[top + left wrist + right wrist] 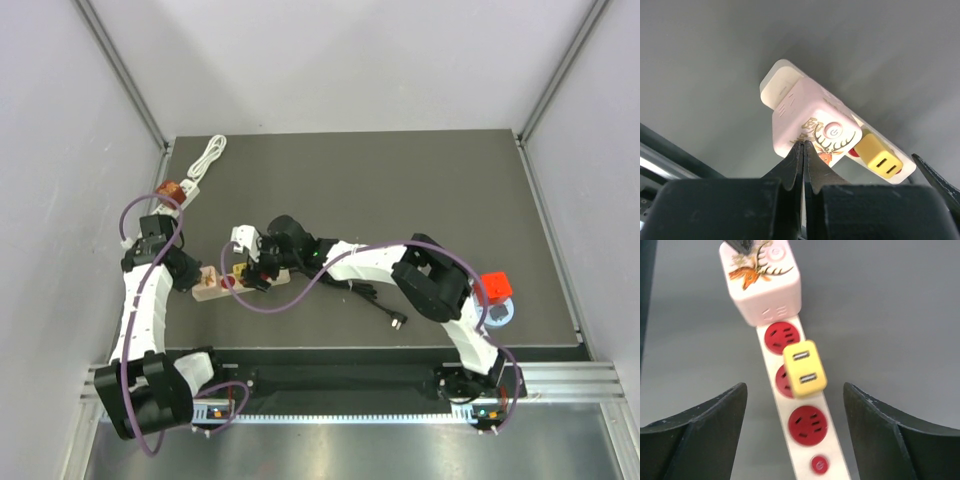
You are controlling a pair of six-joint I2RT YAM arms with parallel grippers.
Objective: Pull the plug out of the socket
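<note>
Plug [805, 369] sits centred just ahead of spread right tool [794, 390].

A power strip [832, 452] lies left to right on the front left of the table [400, 190]. A block [762, 285] sits on its left end, with an adapter [805, 369] in the middle socket. The left gripper [803, 150] touches the block's outer edge, and the right gripper [794, 387] straddles the adapter without contact. A coiled cable [208, 158] lies at the back left. A loose plug [397, 320] lies right of the strip. Farther right, a cube [496, 287] sits on a tape roll [503, 315].
</note>
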